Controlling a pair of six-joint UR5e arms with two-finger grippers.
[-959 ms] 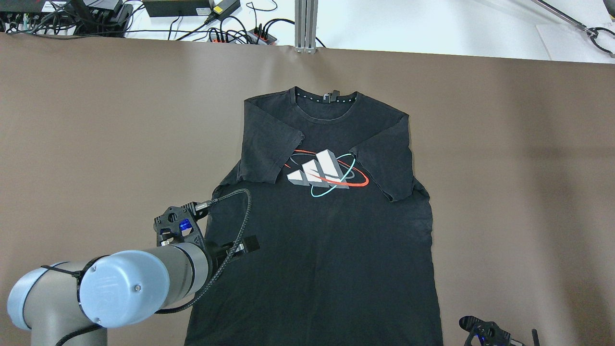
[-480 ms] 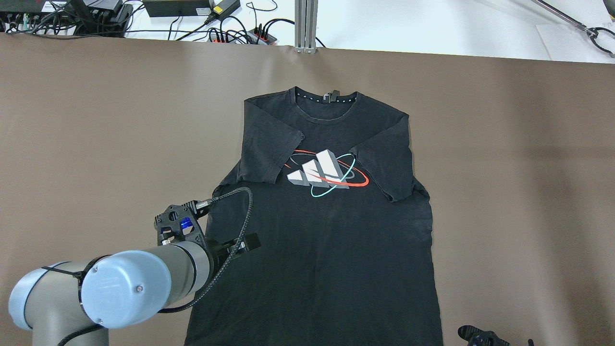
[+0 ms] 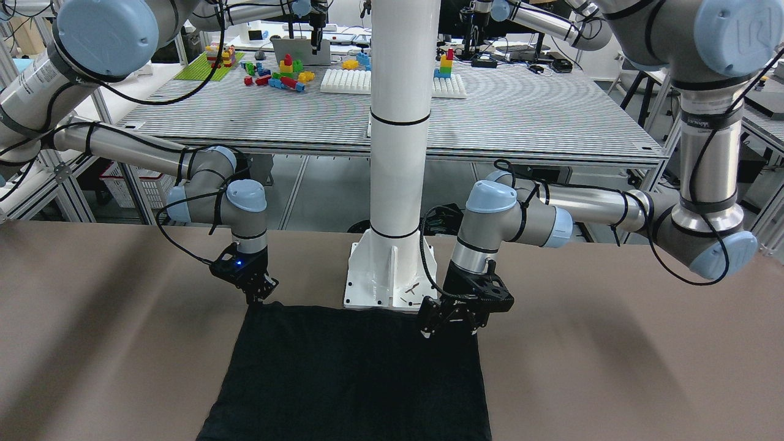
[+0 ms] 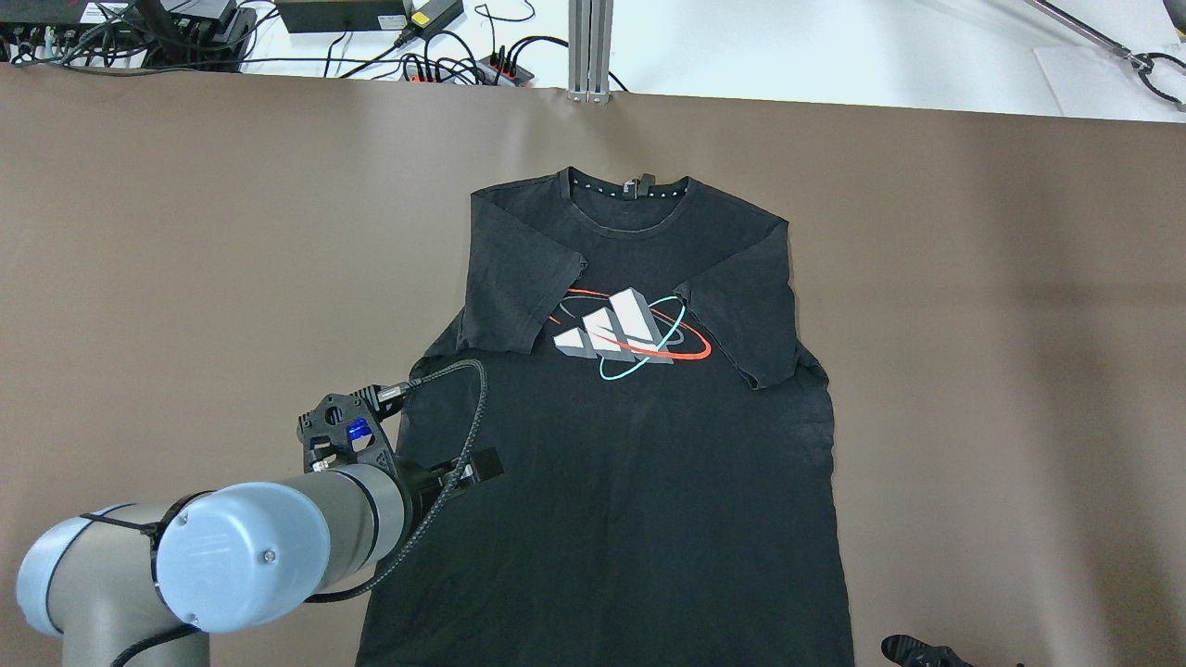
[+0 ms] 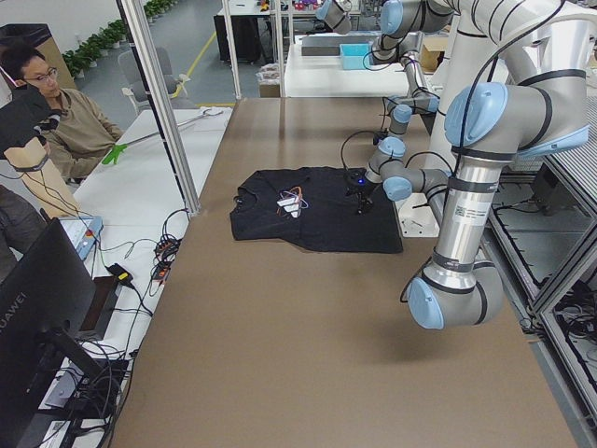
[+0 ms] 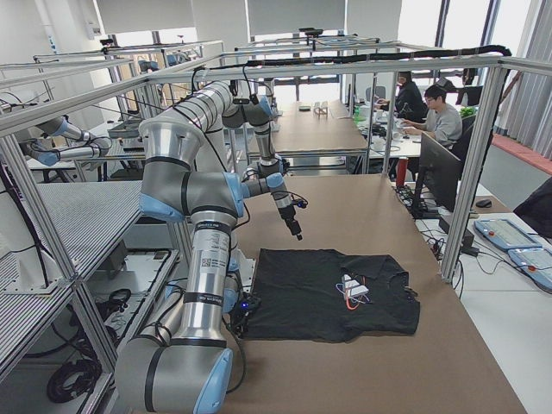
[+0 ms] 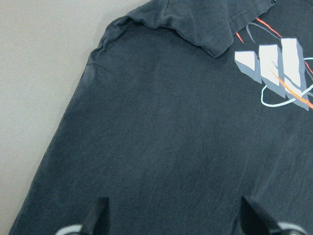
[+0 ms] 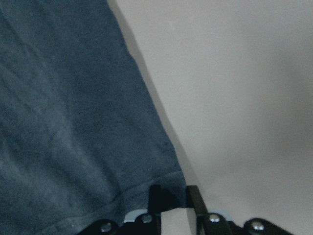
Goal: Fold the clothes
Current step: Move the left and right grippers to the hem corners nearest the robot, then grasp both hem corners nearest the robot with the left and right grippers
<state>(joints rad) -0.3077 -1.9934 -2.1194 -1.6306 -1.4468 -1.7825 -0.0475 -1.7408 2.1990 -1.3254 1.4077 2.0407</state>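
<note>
The clothes are one black T-shirt with a white, red and teal print, lying flat on the brown table with both sleeves folded inward. It also shows in the front-facing view. My left gripper is open over the shirt's lower left part, and its fingers stand wide apart above the fabric. My right gripper is at the shirt's lower right hem corner. In the right wrist view its fingers stand close together with the hem corner between them.
The white pole and its base plate stand just behind the shirt's hem, between both grippers. Cables and power strips lie beyond the table's far edge. Bare brown tabletop lies on both sides of the shirt.
My right wrist has moved only slightly toward the near edge, almost out of the overhead view. The left arm has barely shifted. The shirt lies as before.
</note>
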